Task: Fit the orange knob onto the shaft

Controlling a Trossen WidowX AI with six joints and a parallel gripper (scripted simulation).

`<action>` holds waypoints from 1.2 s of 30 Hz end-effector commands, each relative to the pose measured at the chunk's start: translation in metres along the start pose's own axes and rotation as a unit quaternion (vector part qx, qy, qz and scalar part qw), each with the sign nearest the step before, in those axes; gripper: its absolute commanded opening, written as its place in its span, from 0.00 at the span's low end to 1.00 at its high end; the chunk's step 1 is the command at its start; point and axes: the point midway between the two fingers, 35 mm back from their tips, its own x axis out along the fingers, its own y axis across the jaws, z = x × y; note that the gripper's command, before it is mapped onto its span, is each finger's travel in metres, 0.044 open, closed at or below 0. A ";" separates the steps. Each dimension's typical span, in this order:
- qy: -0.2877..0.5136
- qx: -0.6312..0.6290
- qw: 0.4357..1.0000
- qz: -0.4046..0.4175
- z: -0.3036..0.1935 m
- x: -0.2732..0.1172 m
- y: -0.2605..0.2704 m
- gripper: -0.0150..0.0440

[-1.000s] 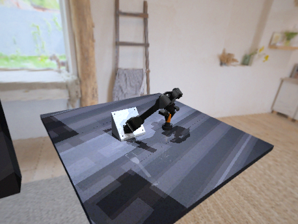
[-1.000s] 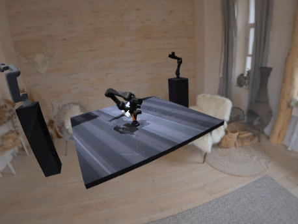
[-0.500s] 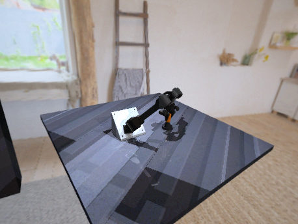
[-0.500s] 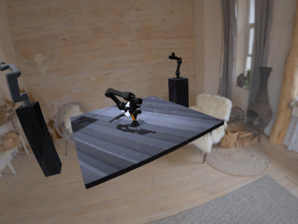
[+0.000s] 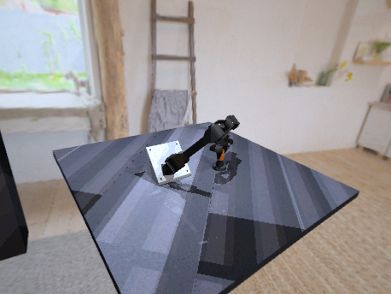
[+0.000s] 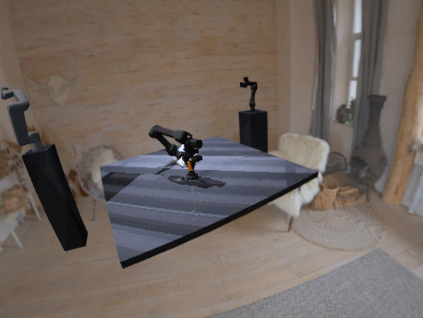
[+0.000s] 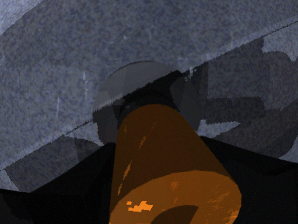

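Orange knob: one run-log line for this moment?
gripper: shut on orange knob | knob: above round pedestal | release: not done

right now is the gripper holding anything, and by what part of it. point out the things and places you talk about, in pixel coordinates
Yes, the orange knob (image 5: 221, 155) (image 6: 190, 165) (image 7: 155, 145), gripped by its sides; how high up the sides the fingers sit cannot be told.

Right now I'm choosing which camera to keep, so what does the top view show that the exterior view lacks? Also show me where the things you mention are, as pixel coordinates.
Only top: a wooden ladder (image 5: 192, 40) with a grey cloth (image 5: 168, 108) hanging on it.

Only exterior: a fleece-covered chair (image 6: 302, 150) and a wicker basket (image 6: 326, 195).

Both: the claw (image 5: 220, 150) (image 6: 190, 162) gripping the orange knob (image 5: 221, 155) (image 6: 190, 166) above the round pedestal (image 5: 219, 167) (image 6: 192, 177).
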 end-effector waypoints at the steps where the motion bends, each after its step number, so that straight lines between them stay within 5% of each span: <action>1: 0.000 -0.003 1.000 -0.003 -0.001 -0.002 0.000 0.25; 36: 0.000 -0.108 0.994 -0.002 0.000 -0.001 -0.001 0.25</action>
